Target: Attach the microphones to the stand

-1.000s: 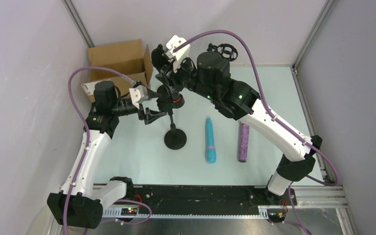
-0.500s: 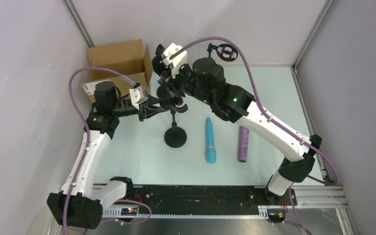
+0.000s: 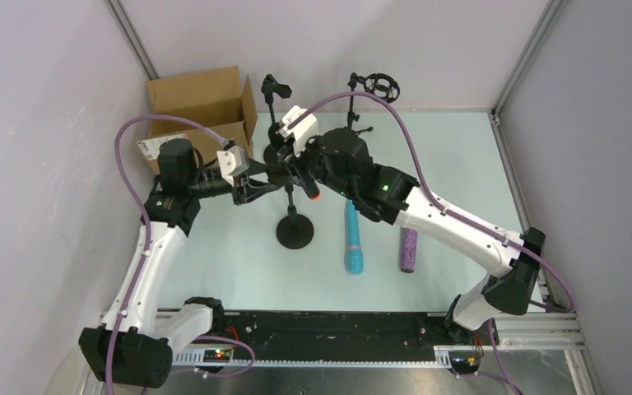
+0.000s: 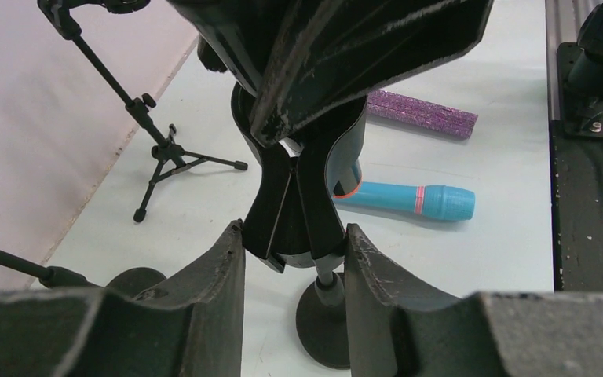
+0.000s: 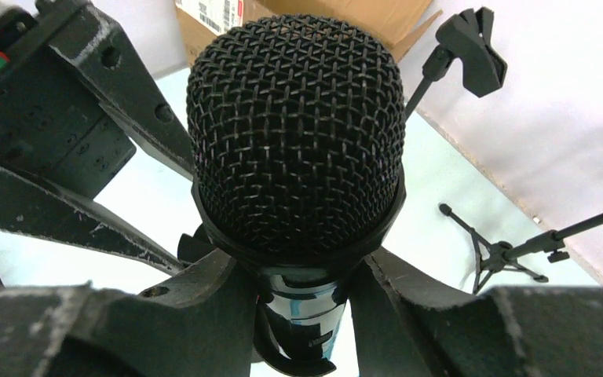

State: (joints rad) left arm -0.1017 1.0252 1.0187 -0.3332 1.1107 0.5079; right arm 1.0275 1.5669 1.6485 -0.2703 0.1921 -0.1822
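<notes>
Squinting at the cardboard box (image 3: 202, 99), I cannot read its white label (image 3: 150, 146). The right wrist view shows the right gripper (image 5: 302, 314) clamped on the black microphone (image 5: 294, 141), held at the stand's clip (image 4: 298, 196). The left gripper (image 4: 294, 259) flanks that clip, though I cannot tell whether it presses. The turquoise microphone (image 3: 352, 239) and purple microphone (image 3: 409, 249) lie on the pale green table (image 3: 461, 164), between white walls.

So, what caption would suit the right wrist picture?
Right pincer holding the black microphone, which fills the frame, a tripod stand behind.
</notes>
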